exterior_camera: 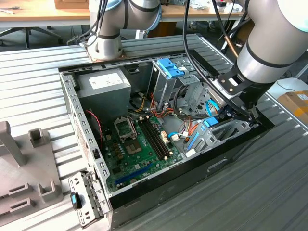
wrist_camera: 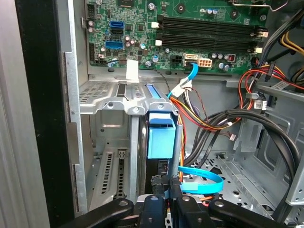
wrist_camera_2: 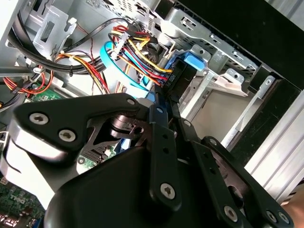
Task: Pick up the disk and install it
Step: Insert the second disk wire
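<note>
My gripper (exterior_camera: 226,115) sits down inside the open computer case (exterior_camera: 77,110), at the drive bay (exterior_camera: 231,132) on the exterior view's right, near edge. In the first wrist view the fingers (wrist_camera: 167,183) look pinched together on the thin edge of the disk (wrist_camera: 160,137), which stands on edge in the bay slot with its blue carrier end facing the camera. So I read it as clamped on the disk, disk partly seated in the bay.

My judgement for doing this step well: keep the disk square to the slot rails, push straight along the slot, no twist. The cable bundle (wrist_camera: 209,118) and the flat blue cable (wrist_camera: 202,183) lie just beside the slot, so watch for snagging. Stop pushing if the carrier binds.

View differences:
- Exterior view: shows the whole layout, with the arm (exterior_camera: 269,48) reaching in, the motherboard (exterior_camera: 139,144) at centre and the tall cage with the blue latch (exterior_camera: 169,67) further back. The grip itself is too hidden to judge.
- First wrist view: shows slot alignment, carrier against the metal bay wall (wrist_camera: 107,102).
- Second wrist view: gripper linkage (wrist_camera_2: 161,142) blocks most of it, but I see the blue carrier tip (wrist_camera_2: 192,59) beyond the fingers and the power wires (wrist_camera_2: 137,57) close by.
</note>
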Controlling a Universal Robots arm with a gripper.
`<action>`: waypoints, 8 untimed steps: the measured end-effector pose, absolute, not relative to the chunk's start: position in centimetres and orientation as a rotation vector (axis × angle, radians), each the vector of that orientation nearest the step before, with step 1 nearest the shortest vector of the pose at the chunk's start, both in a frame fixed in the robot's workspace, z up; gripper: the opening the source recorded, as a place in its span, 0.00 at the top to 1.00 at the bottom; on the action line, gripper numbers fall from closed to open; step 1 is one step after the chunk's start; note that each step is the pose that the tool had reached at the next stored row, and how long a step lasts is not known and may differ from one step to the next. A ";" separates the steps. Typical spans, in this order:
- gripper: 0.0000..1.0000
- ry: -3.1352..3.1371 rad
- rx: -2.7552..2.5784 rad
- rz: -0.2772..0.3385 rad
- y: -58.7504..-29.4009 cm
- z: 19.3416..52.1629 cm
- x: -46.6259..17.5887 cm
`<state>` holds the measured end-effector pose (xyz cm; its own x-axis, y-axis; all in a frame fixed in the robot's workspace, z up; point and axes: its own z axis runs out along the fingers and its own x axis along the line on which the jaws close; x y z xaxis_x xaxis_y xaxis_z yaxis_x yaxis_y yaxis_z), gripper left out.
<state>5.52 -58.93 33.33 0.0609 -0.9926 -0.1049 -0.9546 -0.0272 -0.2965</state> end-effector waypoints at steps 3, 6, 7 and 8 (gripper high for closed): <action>0.84 1.965 -2.055 -0.188 -58.9 33.3 5.5; 0.84 1.964 -2.055 -0.187 -58.9 33.3 5.5; 0.82 1.964 -2.055 -0.187 -58.9 33.3 5.5; 0.71 1.964 -2.055 -0.187 -58.9 33.2 5.5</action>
